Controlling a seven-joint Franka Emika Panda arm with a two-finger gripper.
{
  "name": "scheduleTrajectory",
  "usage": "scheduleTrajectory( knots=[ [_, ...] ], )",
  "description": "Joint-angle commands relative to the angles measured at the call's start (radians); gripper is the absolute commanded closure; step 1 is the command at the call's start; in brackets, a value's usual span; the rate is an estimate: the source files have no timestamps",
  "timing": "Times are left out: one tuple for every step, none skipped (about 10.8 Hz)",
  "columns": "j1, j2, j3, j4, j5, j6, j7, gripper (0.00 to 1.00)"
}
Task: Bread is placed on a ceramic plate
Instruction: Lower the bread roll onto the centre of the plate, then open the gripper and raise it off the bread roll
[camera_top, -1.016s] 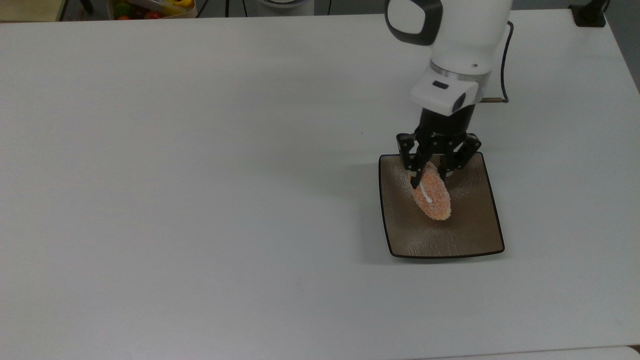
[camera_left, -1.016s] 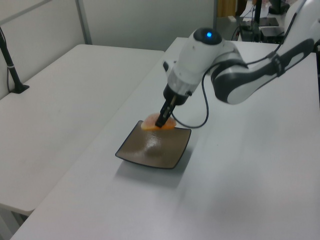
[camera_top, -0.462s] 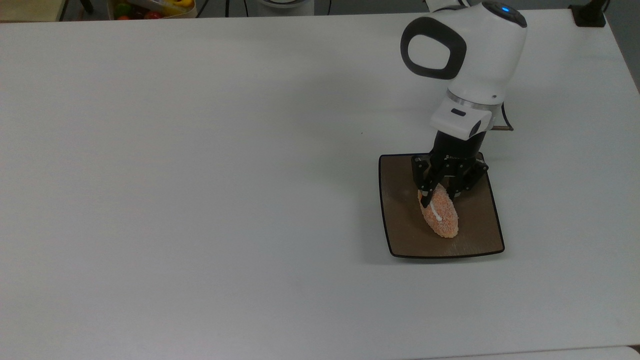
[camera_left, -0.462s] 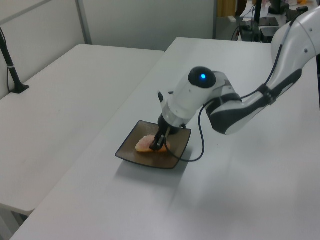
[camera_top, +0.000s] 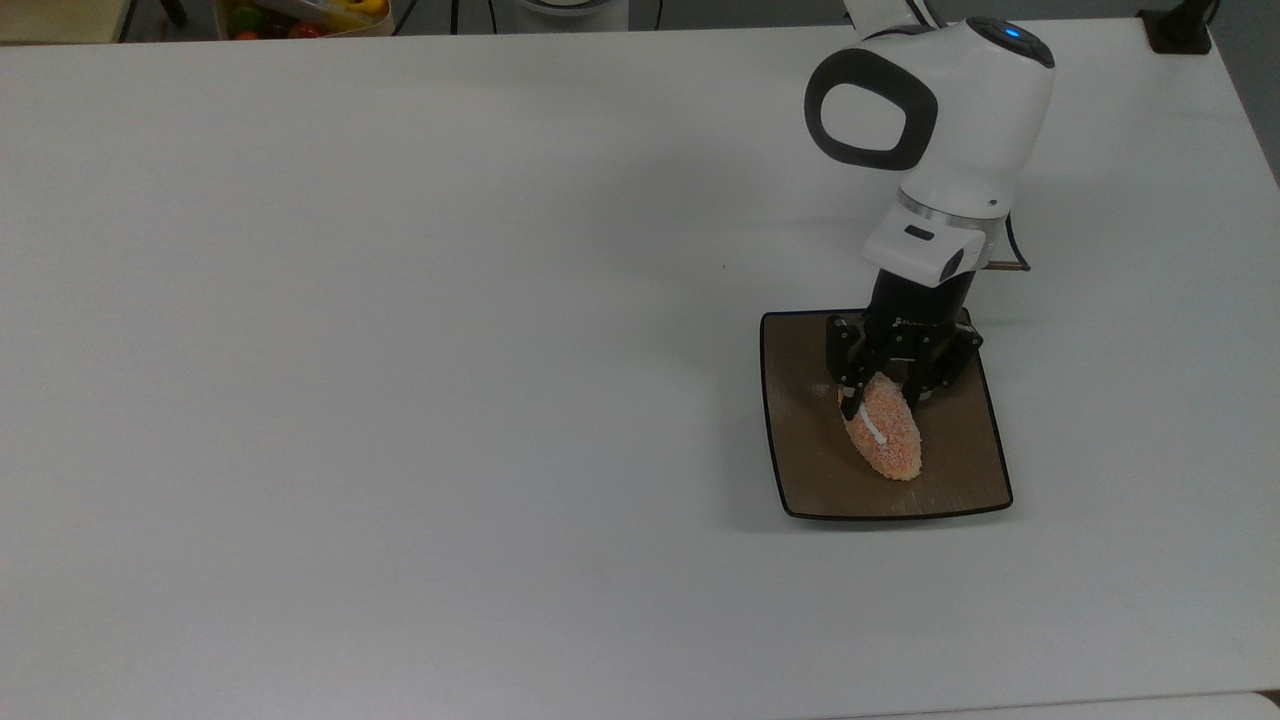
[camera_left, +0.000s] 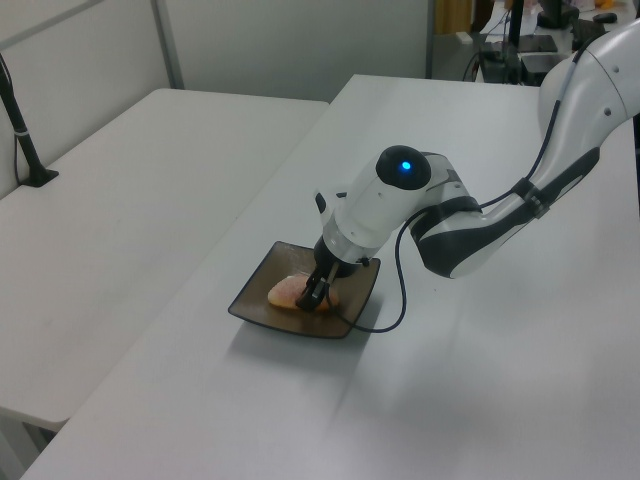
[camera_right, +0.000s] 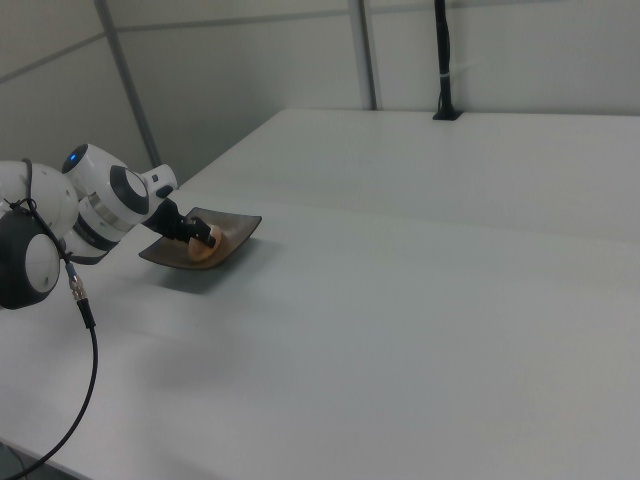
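Pincer is seen lowered over the ceramic plate, its two black fingers opening around the upper end of the bread, one finger on each side of the bun. In the top view the bread is laid lengthwise on the plate, its free end pointing toward the plate's lower edge, a thin white stripe running along its orange, speckled top. The bun is found resting on the plate's brown surface, roughly at the middle, well inside the dark rim. In the left view the pincer is noted at the near end of the bread, with the plate lying flat on the white counter. In the right view the pincer is angled down from the white arm onto the bread, which sits within the plate. The plate is placed toward the top view's right on the counter. A container of coloured items is seen past the counter's far edge at the top view's upper left.
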Motion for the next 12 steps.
scheduleTrajectory(
  knots=[
    [0.010, 0.006, -0.010, 0.014, -0.018, 0.011, 0.034, 0.00],
    [0.007, -0.026, -0.008, 0.000, -0.015, 0.006, 0.034, 0.00],
    [0.007, -0.058, -0.008, -0.009, -0.008, 0.001, 0.034, 0.00],
    [0.004, -0.097, -0.008, -0.012, -0.003, -0.003, 0.031, 0.00],
    [0.001, -0.141, -0.008, -0.032, 0.003, -0.046, 0.032, 0.00],
    [-0.002, -0.190, -0.008, -0.048, 0.021, -0.083, 0.034, 0.00],
    [-0.014, -0.235, -0.008, -0.069, 0.064, -0.110, 0.029, 0.00],
    [-0.022, -0.285, -0.007, -0.091, 0.113, -0.164, 0.020, 0.00],
    [-0.040, -0.334, -0.007, -0.106, 0.168, -0.213, 0.005, 0.00],
    [-0.051, -0.386, -0.007, -0.118, 0.240, -0.256, 0.005, 0.00],
    [-0.069, -0.428, -0.008, -0.118, 0.299, -0.313, 0.003, 0.00],
    [-0.085, -0.466, -0.010, -0.118, 0.336, -0.385, 0.003, 0.00]
  ],
)
